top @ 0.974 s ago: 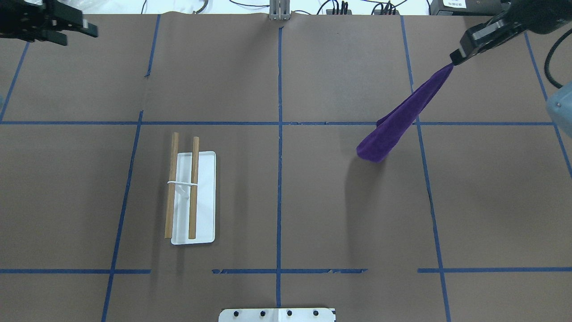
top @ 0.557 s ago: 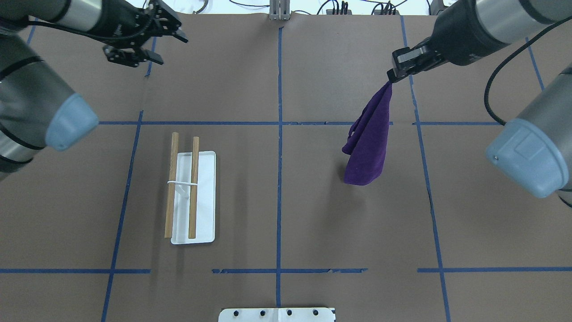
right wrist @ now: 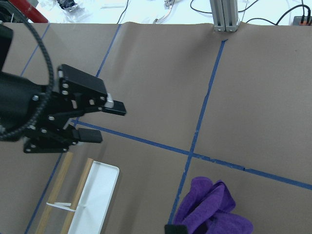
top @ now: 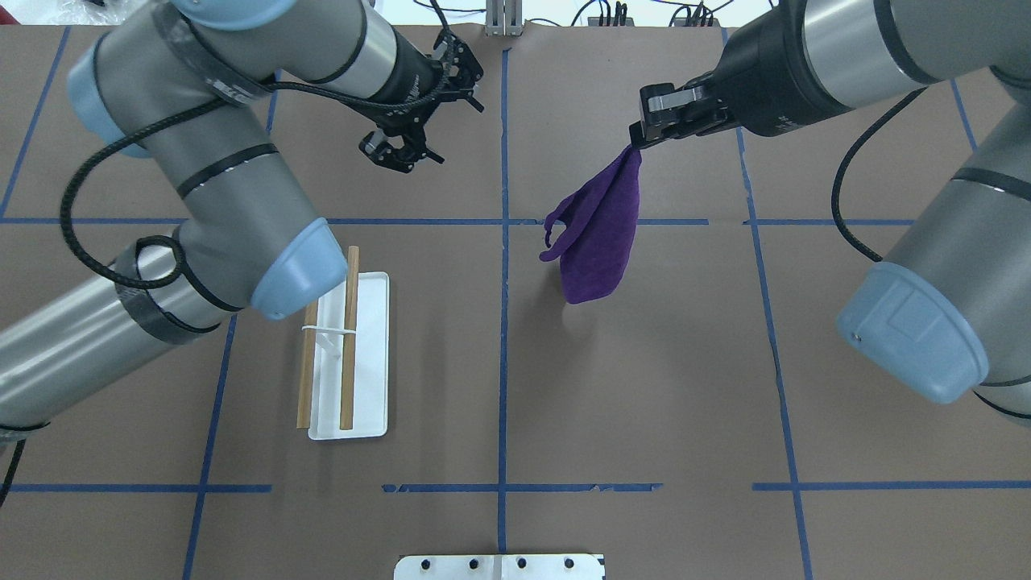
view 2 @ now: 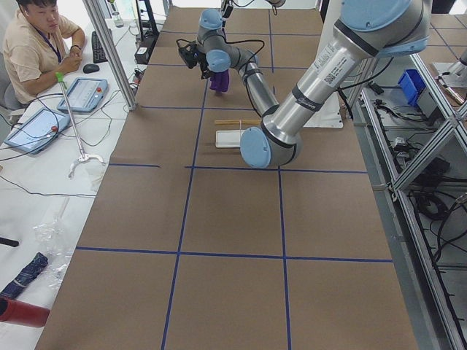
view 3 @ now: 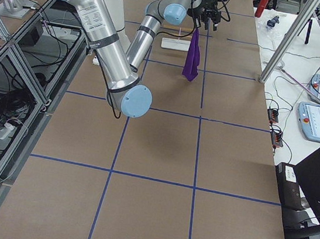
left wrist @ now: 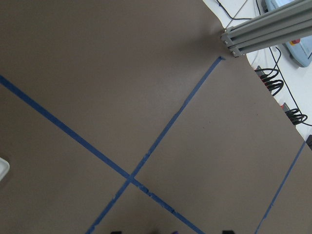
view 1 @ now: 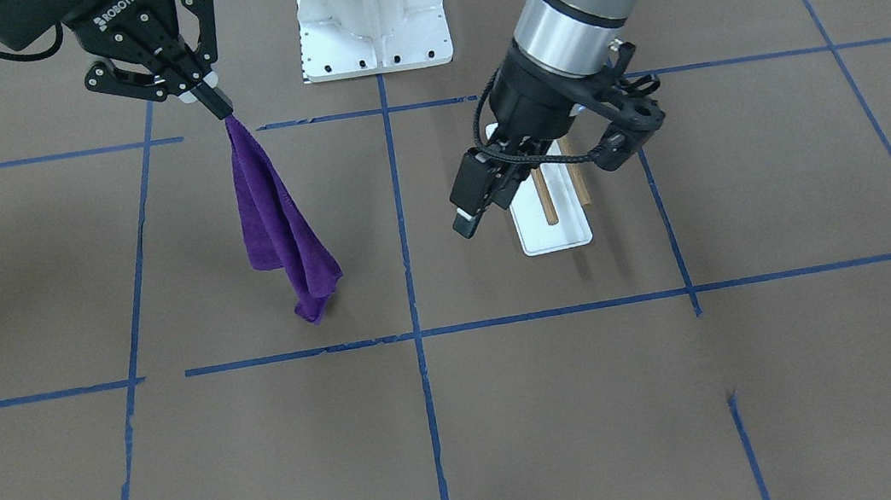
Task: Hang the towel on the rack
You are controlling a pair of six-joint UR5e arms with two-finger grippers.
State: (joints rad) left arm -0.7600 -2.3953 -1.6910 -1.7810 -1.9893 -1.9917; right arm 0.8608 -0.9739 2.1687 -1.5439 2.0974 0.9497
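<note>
The deep-purple towel (top: pixel 600 234) hangs folded from one corner, its lower end over the table right of the centre line; it also shows in the front view (view 1: pixel 274 221). My right gripper (top: pixel 634 143) is shut on that top corner. The rack (top: pixel 366 362) lies flat on the left half, a white base with two wooden rods (top: pixel 349 346) joined by a white band. My left gripper (top: pixel 461 133) is open and empty, in the air far beyond the rack, left of the towel. The right wrist view shows it (right wrist: pixel 109 122) open above the rack (right wrist: pixel 92 200).
A white bolted pedestal (top: pixel 499 566) stands at the near edge, seen too in the front view (view 1: pixel 371 10). An aluminium post (top: pixel 504 20) and cables line the far edge. My left arm's elbow (top: pixel 294 270) hangs over the rack's far end. An operator (view 2: pixel 36 44) sits beside the table.
The right gripper has carried the towel left toward the centre line. The left arm has swung in from the far left, its open gripper now near the centre line.
</note>
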